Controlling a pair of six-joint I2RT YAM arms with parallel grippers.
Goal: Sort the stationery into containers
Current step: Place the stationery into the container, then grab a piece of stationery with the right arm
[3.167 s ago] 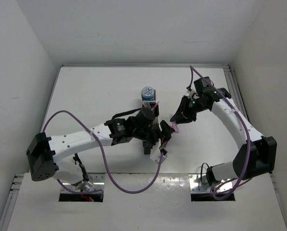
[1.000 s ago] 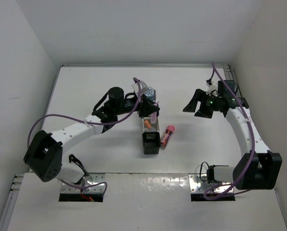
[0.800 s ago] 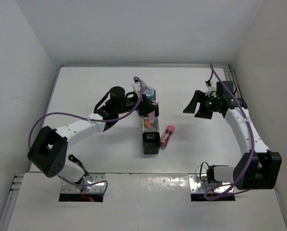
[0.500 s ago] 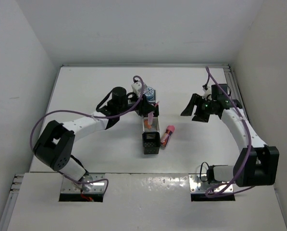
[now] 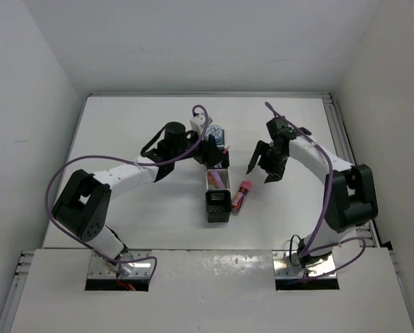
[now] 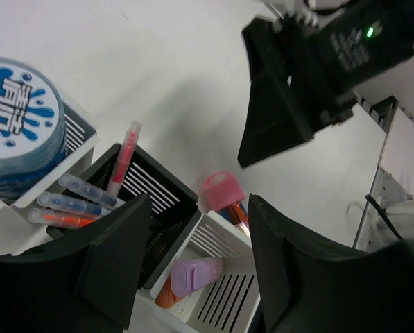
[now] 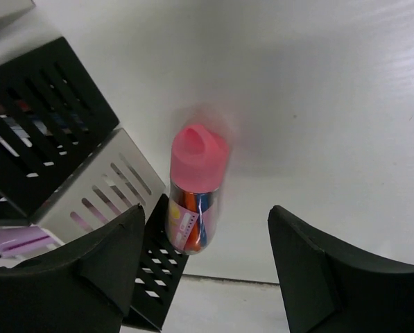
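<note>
The containers (image 5: pixel 218 205) form a short row of black and white cups. A blue-and-white roll (image 6: pixel 16 132) fills the far white cup. The black cup beside it (image 6: pixel 166 201) holds a red pen (image 6: pixel 120 163) and thin grey pens (image 6: pixel 78 198). A purple piece (image 6: pixel 196 274) lies in the following white cup (image 6: pixel 224 298). My left gripper (image 6: pixel 200 267) hovers open over these cups, empty. A clear tube with a pink cap (image 7: pixel 196 187) lies on the table against the row. My right gripper (image 7: pixel 207 270) hangs open above the tube, without touching it.
The white table (image 5: pixel 137 125) is walled on three sides, with a metal rail (image 5: pixel 338 132) along its right edge. Both arms crowd the middle, and the right gripper (image 6: pixel 290 104) looms close in the left wrist view.
My left gripper has put the purple piece in a white cup. The right arm swung left and down toward the pink-capped tube.
</note>
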